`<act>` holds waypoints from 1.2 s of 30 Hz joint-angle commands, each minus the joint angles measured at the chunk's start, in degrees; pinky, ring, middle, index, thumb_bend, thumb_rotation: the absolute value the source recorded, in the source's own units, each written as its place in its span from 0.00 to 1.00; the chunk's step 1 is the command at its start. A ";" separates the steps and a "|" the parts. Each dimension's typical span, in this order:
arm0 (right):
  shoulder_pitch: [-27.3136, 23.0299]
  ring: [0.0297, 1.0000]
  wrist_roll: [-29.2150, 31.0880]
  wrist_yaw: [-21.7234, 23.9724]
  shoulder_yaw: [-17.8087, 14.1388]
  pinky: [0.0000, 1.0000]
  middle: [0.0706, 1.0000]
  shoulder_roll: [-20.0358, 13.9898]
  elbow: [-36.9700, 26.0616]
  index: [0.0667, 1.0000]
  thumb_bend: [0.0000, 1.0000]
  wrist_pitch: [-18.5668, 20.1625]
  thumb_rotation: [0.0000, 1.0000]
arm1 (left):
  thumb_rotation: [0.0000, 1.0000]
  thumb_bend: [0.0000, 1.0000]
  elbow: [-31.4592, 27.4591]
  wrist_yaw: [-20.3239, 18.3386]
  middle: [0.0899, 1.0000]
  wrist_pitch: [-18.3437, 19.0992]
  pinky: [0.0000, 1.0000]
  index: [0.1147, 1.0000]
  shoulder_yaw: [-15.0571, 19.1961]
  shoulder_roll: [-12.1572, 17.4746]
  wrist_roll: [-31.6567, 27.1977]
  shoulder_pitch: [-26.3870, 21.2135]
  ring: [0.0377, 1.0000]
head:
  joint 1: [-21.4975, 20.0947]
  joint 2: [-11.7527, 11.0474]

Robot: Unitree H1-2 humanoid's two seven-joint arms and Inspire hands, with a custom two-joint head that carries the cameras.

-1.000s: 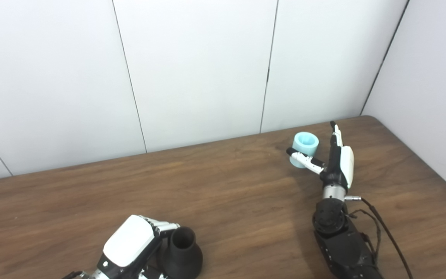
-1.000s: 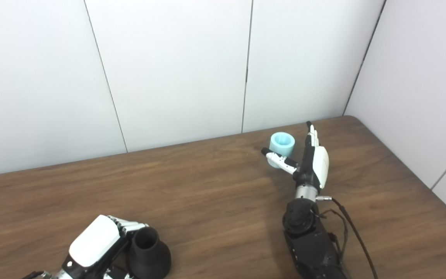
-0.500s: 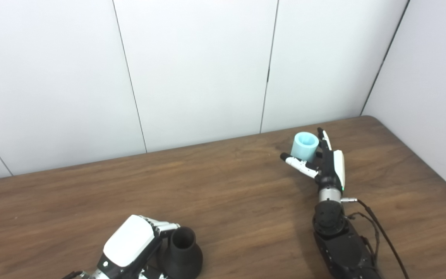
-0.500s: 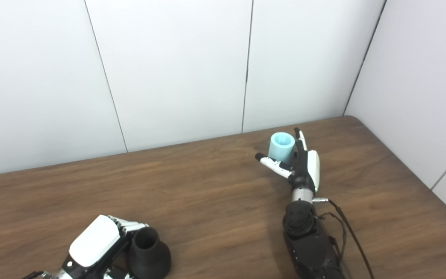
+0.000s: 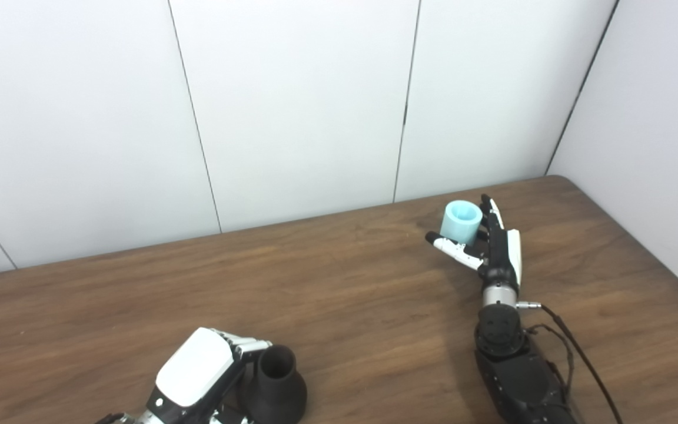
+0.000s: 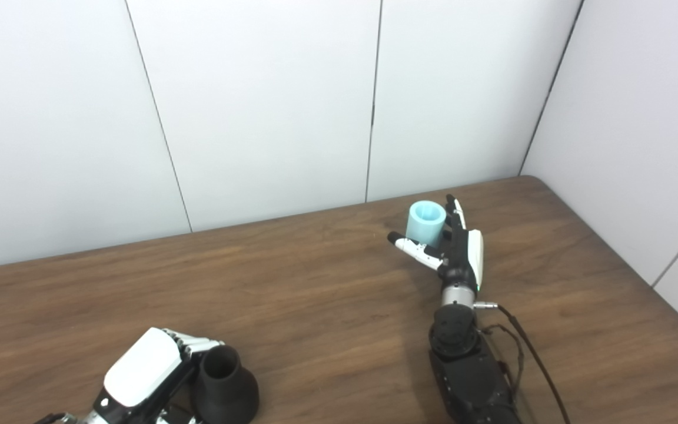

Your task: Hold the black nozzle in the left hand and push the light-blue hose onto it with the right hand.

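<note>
Fingers of the right hand (image 5: 495,250) had moved in against the light-blue hose (image 5: 461,221) from a second earlier, thumb spread in front, not yet closed, so a grasp seemed imminent. Hose stood upright on the table (image 5: 345,282) far right. Left hand (image 5: 200,377) stayed wrapped on the black nozzle (image 5: 276,386) at near edge.

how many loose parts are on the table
2. The black nozzle stands near the front edge, against the left hand. The light-blue hose stands far right, between the open right hand's thumb and fingers.
</note>
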 commanded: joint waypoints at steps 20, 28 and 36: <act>-4.59 0.77 -3.01 -2.95 0.84 0.68 0.78 -0.86 4.48 0.79 0.96 1.20 0.20 | 0.00 0.52 -0.64 -6.71 0.38 -1.33 0.24 0.46 -0.61 1.02 1.63 6.09 0.29 | 0.94 0.62; -5.56 0.62 -4.17 -6.45 0.31 0.54 0.63 -0.52 6.13 0.63 0.87 0.56 0.03 | 0.00 0.52 -0.71 -6.34 0.34 -1.40 0.21 0.46 -0.25 1.09 1.96 6.43 0.25 | 0.98 0.71; -5.11 0.48 -5.45 -8.29 0.80 0.38 0.46 -0.34 4.42 0.46 0.53 2.23 0.05 | 0.00 0.52 -0.81 -6.56 0.35 -1.40 0.22 0.46 -0.09 0.92 1.61 6.63 0.26 | 0.83 0.75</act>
